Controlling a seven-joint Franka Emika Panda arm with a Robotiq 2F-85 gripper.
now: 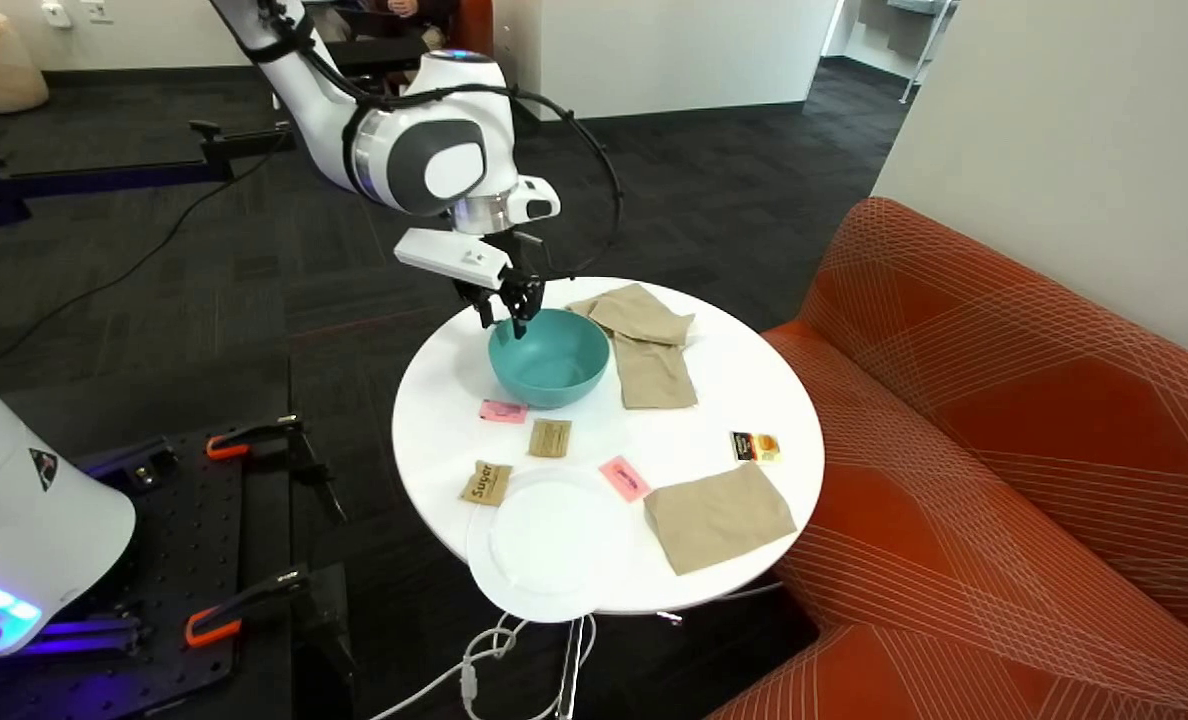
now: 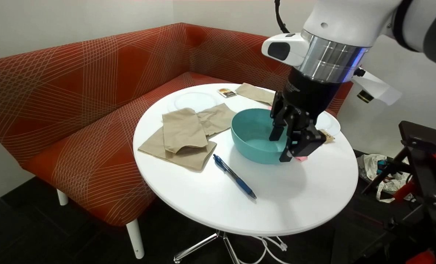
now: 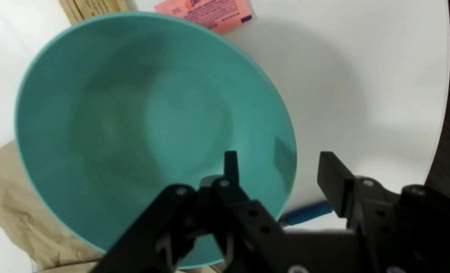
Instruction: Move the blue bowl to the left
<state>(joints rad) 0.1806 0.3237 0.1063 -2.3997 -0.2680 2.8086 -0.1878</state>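
The gripper (image 3: 279,161) is spread astride the rim of the bowl (image 3: 160,113), 1 finger over the hollow, 1 outside.

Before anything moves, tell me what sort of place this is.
Probably an office lounge or break area: a round white table, a sugar packet on it, and a patterned red-orange bench alongside.

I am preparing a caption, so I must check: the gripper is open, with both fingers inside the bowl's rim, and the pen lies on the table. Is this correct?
Not both: one finger is inside the rim of the bowl, the other finger outside it, as the wrist view shows. The gripper is open, and the pen lies on the table.
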